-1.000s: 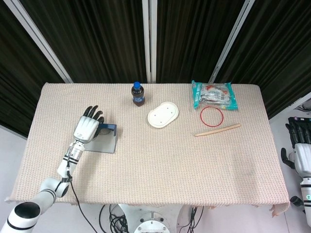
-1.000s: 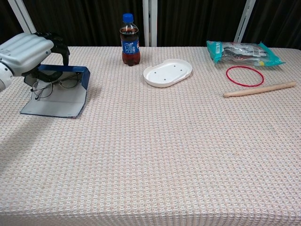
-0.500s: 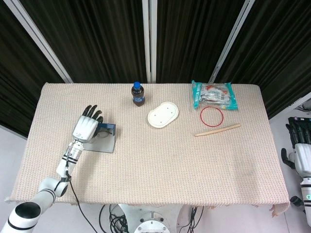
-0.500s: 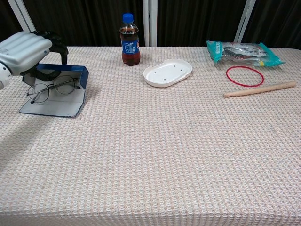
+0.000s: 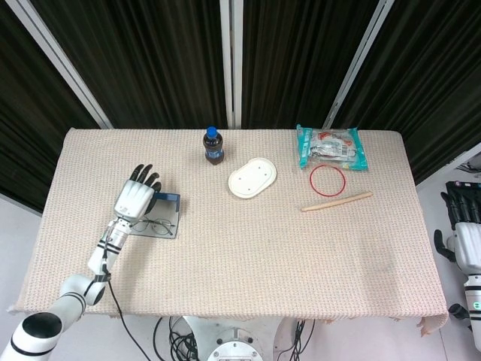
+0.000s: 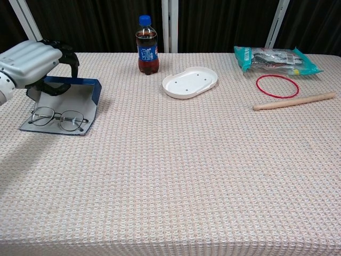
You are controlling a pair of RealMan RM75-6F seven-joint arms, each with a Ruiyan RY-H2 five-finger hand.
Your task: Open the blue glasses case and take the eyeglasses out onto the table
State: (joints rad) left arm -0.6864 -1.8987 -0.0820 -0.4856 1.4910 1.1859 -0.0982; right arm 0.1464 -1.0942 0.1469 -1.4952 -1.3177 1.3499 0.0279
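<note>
The blue glasses case (image 6: 80,93) lies open at the table's left side, its flat flap spread toward the front and its blue wall (image 5: 170,198) standing at the back. The thin-rimmed eyeglasses (image 6: 58,118) rest flat on the front part of that flap, also seen as eyeglasses (image 5: 154,224) from the head view. My left hand (image 6: 33,57) holds the case by its blue back wall, with the thumb inside and the dark fingers (image 6: 69,53) behind it. My right hand (image 5: 466,229) hangs off the table's right edge, empty.
A cola bottle (image 6: 147,45) stands at the back centre, with a white oval dish (image 6: 190,82) to its right. A snack bag (image 6: 274,58), a red ring (image 6: 276,85) and a wooden stick (image 6: 294,101) lie at the back right.
The eyeglasses, lifted inside the case a second ago, have come down and forward and now lie flat on the flap, free of my left hand. The right hand has not moved.
</note>
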